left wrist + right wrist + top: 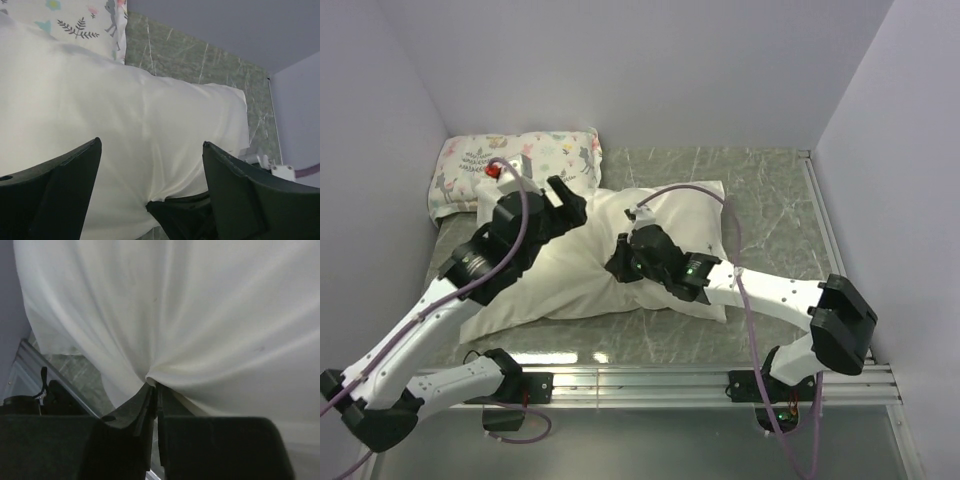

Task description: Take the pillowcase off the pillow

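a small printed pillow [515, 165] with animals and leaves lay at the far left corner of the pillowcase [575, 275], its near edge tucked against or slightly under the cream fabric. bare green marbled table [770, 200] showed beyond the pillowcase's far and right edges. an aluminium rail [650, 382] ran along the table just in front of the pillowcase's near edge, and plain pale walls closed in the left, far and right sides. the pillowcase lay plump and slightly glossy across the middle of the table, on a slant. the pillow inside it could not be told apart from the cover. a purple cable [685, 190] arched over the pillowcase's far right part. the left arm rose from in front of the pillowcase's near left corner and crossed above its left end. the left gripper [570, 203] hung over the pillowcase's far left part beside the printed pillow, its fingers [60, 190] spread wide with nothing between them and only cream fabric beneath. the right arm came in low from the pillowcase's right side, its white forearm lying over the near right corner and the wrist turned left. the right gripper [620, 262] sat on the pillowcase's middle, its jaws pressed together on a small pinch of cloth, with creases fanning out from the tips.
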